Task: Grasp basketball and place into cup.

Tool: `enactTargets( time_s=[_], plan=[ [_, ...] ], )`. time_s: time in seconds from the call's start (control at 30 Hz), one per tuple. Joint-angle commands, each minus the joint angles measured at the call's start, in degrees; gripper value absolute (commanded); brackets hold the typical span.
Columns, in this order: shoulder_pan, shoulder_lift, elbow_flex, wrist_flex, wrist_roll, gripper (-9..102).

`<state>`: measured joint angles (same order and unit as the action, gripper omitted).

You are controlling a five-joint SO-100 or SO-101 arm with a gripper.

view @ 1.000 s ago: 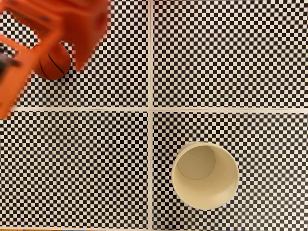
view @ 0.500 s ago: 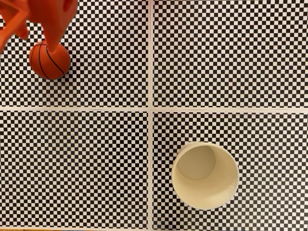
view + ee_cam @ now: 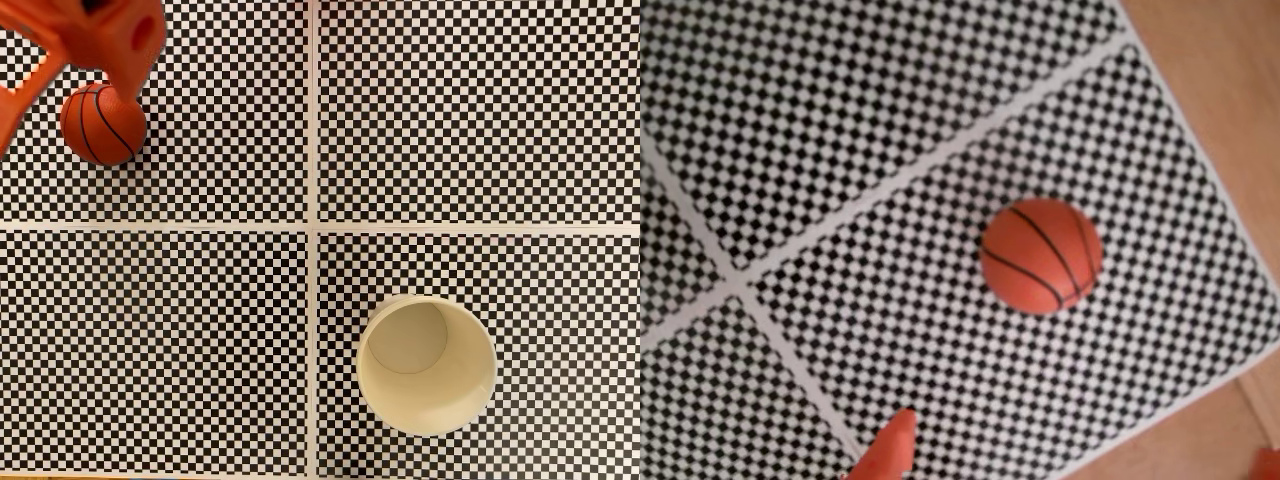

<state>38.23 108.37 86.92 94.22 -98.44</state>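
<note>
The basketball (image 3: 103, 123), small and orange-red with black seams, rests on the checkered mat at the upper left of the fixed view. It also lies right of centre in the wrist view (image 3: 1041, 255). My orange gripper (image 3: 70, 95) hovers blurred at the top-left corner, partly over the ball's upper edge. In the wrist view the gripper (image 3: 1080, 455) stands open: one fingertip (image 3: 892, 450) pokes in at the bottom, the other at the bottom-right corner, and the ball lies ahead of them, untouched. The cream-white cup (image 3: 480, 385) stands upright and empty at the lower right.
The checkered mat (image 3: 200, 330) is split into four panels by white lines. In the wrist view a bare wooden tabletop (image 3: 1210, 60) borders the mat close to the ball.
My gripper has pulled back toward the top-left corner, uncovering the basketball it hung over a second ago. Ball and cup have stayed put.
</note>
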Motion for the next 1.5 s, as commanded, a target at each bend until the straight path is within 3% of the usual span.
enactTargets(
  time_s=[0.0, 0.4, 0.83, 1.47],
  plan=[
    [-0.4, -0.2, 0.4, -0.1, 0.5, 48],
    [-0.4, -6.6, -1.0, -0.6, 0.2, 63],
    [0.4, -13.5, -4.7, -0.5, 0.2, 59],
    [0.6, -20.5, -4.2, -7.8, -1.6, 65]
  ],
)
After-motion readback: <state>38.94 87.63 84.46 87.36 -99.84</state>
